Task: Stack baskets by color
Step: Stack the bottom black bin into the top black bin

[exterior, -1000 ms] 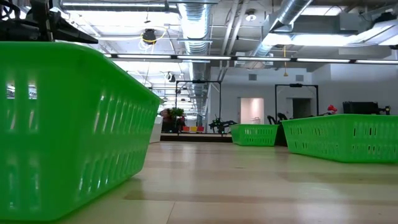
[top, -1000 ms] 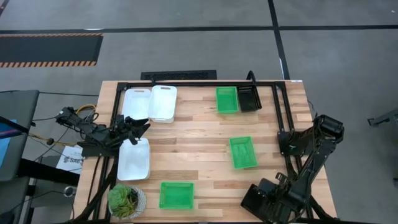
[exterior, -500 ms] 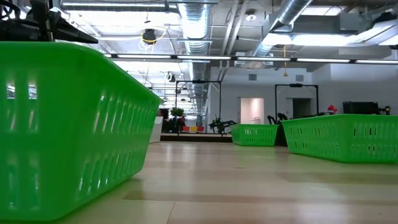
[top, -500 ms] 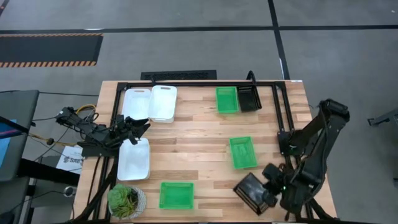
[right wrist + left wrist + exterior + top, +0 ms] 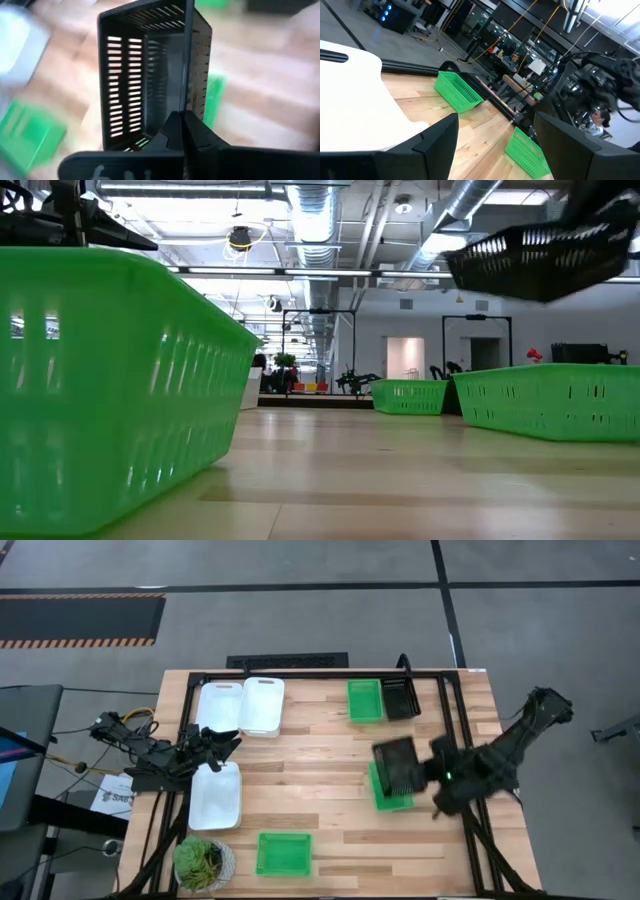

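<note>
My right gripper [image 5: 428,772] is shut on a black basket [image 5: 398,762], which hangs in the air over the green basket [image 5: 392,790] at the table's middle right. A second black basket [image 5: 401,698] stands at the far edge beside a green one [image 5: 365,700]. A third green basket [image 5: 284,852] sits near the front edge. Two white baskets [image 5: 243,706] stand at the far left and a third [image 5: 216,795] lies nearer. My left gripper [image 5: 228,743] waits open between them, touching nothing. My right gripper pinches one side wall of the black basket at its rim [image 5: 186,107], one finger [image 5: 172,131] inside the basket and the other outside. It comes from the table's right side, slanting downward. The basket [image 5: 540,258] hangs lifted clear of the table, slightly tilted.
A potted plant [image 5: 203,862] stands at the near left corner. A black frame rail [image 5: 300,674] runs along the far edge and down both sides. Bare wood [image 5: 310,770] lies in the table's middle.
My right gripper has risen from the table's near right corner and swung toward the far edge and the left, turning as it went. The black basket has gone with it, lifted well clear, and now hangs above the middle-right green basket.
</note>
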